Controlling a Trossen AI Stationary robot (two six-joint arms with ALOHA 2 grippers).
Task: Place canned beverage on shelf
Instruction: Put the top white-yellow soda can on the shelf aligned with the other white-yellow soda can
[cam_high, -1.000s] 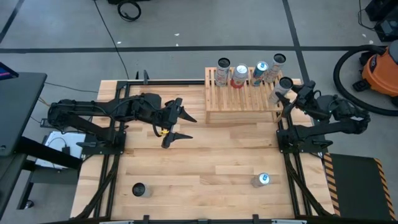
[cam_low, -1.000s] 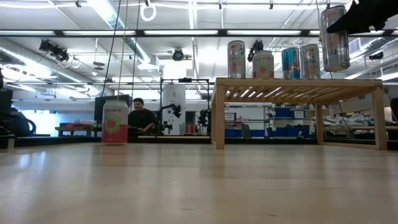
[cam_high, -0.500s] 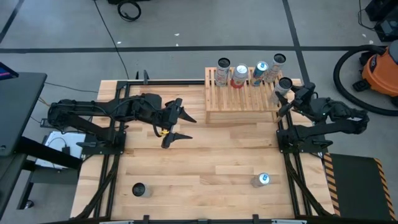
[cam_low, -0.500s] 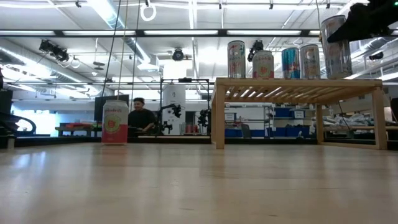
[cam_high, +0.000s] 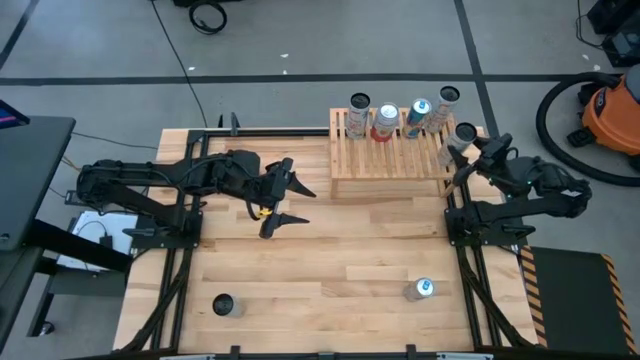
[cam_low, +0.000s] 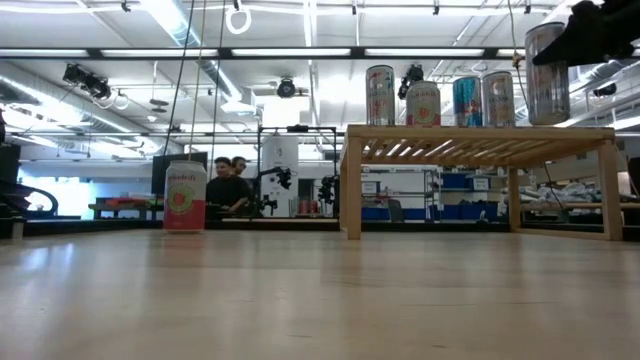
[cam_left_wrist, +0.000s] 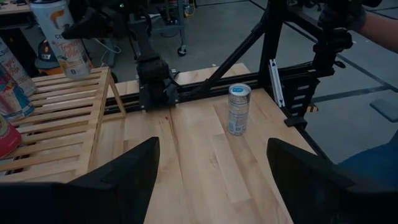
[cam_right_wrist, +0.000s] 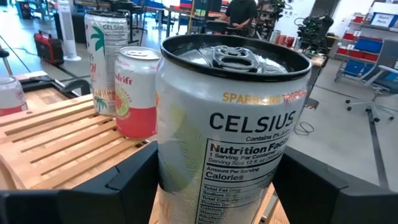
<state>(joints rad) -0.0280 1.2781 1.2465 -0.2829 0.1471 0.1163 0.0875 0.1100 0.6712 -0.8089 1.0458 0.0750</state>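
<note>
The shelf (cam_high: 390, 155) is a light-wood slatted rack at the table's far right; it also shows in the low view (cam_low: 480, 135). Several cans (cam_high: 385, 120) stand along its far edge. My right gripper (cam_high: 478, 152) is shut on a silver Celsius can (cam_right_wrist: 230, 124) at the shelf's right end, seen upright in the low view (cam_low: 545, 70). My left gripper (cam_high: 285, 200) is open and empty over the table's middle left, its fingers spread wide in the left wrist view (cam_left_wrist: 211, 174). My right gripper pinches the can's side wall (cam_right_wrist: 168, 168) between its two fingers, one on each side. The fingers come about level from the table's right side. The can stands upright with its bottom (cam_low: 546, 122) at the level of the shelf top; whether it rests there I cannot tell.
A silver-blue can (cam_high: 421, 290) stands on the table near the front right, also in the left wrist view (cam_left_wrist: 238, 109). A dark-topped can (cam_high: 224, 305) stands at the front left. A pink can (cam_low: 185, 197) shows in the low view. People stand in the room behind.
My right gripper has carried the can a little toward the table's right edge and down, so its bottom has come level with the shelf top. The can has stayed upright in the shut fingers.
</note>
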